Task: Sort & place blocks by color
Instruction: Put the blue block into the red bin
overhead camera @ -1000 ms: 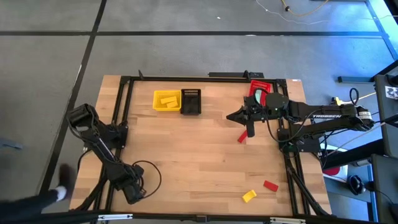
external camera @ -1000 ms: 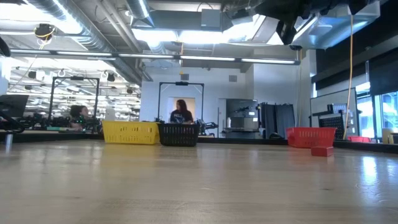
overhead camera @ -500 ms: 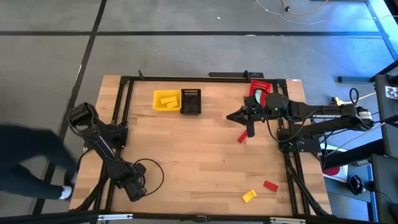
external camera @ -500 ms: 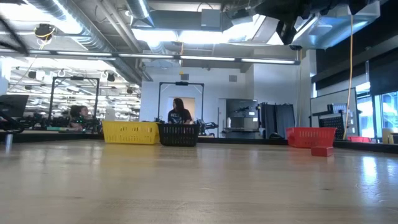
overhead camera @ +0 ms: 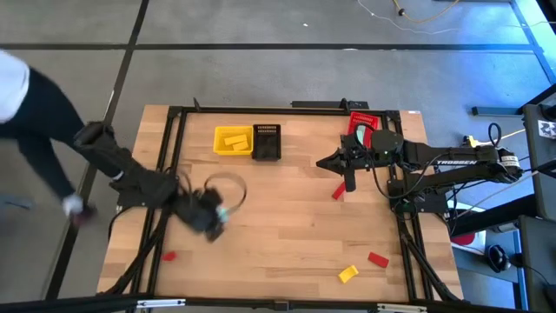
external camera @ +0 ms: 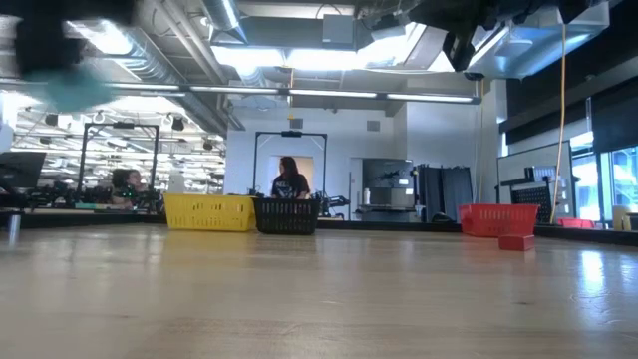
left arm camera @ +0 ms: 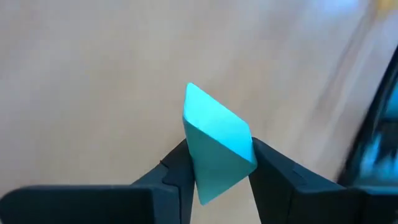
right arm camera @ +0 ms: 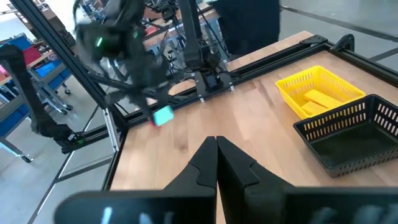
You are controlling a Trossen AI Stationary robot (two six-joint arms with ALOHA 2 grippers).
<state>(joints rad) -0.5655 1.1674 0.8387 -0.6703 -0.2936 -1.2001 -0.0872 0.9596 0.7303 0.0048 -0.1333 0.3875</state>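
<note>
My left gripper (overhead camera: 217, 217) hangs above the table's left half, shut on a pale teal block (left arm camera: 217, 146). That block also shows in the right wrist view (right arm camera: 163, 116) and as a blur in the low view (external camera: 75, 90). My right gripper (overhead camera: 347, 180) is shut and empty (right arm camera: 216, 155), hovering just beyond a red block (overhead camera: 338, 193). That block lies flat on the table (external camera: 515, 242). Another red block (overhead camera: 377, 258) and a yellow block (overhead camera: 347, 274) lie near the near right corner. A third red block (overhead camera: 168, 256) lies at the near left edge. My left gripper pinches the teal block between its two fingers, one on each side of the block's near end (left arm camera: 211, 180). The block is lifted clear of the table and sits tilted, its far corner (left arm camera: 191, 87) sticking out past the fingertips.
At the far edge stand a yellow basket (overhead camera: 233, 139) holding yellow pieces, a black basket (overhead camera: 267, 142) beside it, and a red basket (overhead camera: 363, 126) behind my right gripper. A person (overhead camera: 26, 104) stands by the table's left side. Bare wood lies across the middle.
My left arm has swung fast from the near left corner up and toward the table's middle, and it now holds the teal block in the air. A red block shows where the arm stood. The person has walked along the left side toward the far end.
</note>
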